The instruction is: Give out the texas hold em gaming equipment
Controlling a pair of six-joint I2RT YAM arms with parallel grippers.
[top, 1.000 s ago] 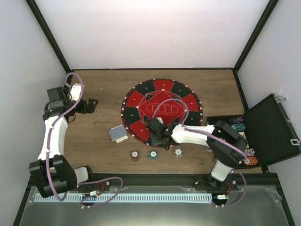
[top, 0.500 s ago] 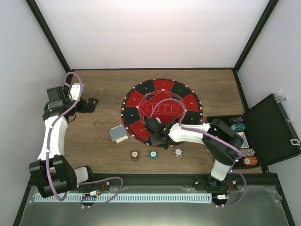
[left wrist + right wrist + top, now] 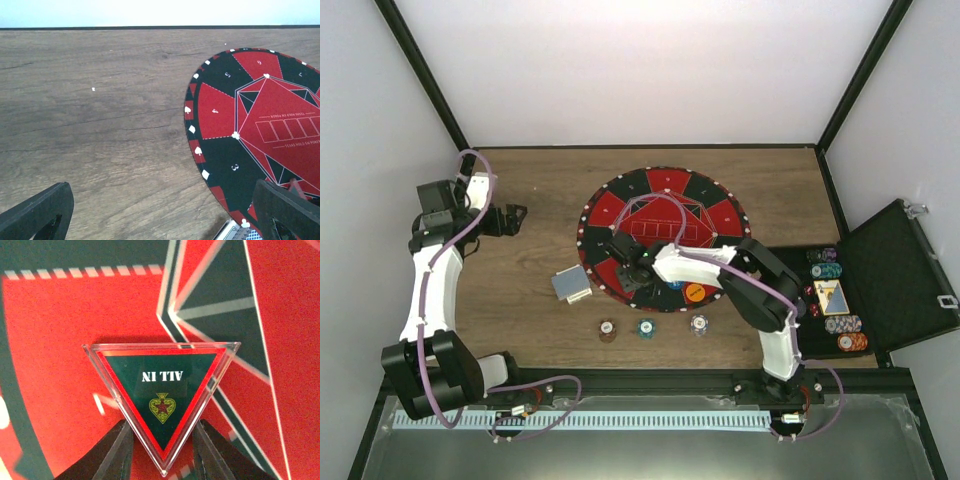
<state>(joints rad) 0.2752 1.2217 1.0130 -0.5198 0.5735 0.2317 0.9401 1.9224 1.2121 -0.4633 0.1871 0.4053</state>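
The left fingers (image 3: 40,212) stand wide apart and empty over the table (image 3: 100,125) beside the poker mat (image 3: 270,130), while the right fingers (image 3: 112,455) pinch between them the near corner of the triangular ALL IN marker (image 3: 161,390), above the mat's red field.

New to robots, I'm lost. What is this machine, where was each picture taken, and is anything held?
Two white robot arms with two-finger grippers work at a wooden table. One picture looks down from above; the others come from wrist cameras. On the table: a round red-and-black poker mat, a grey-blue card deck, three stacks of striped poker chips, an open black case; an orange disc lies on the mat. The left gripper is open, empty. The right gripper flanks the tip of a clear triangular green "ALL IN" token; whether it grips is unclear.
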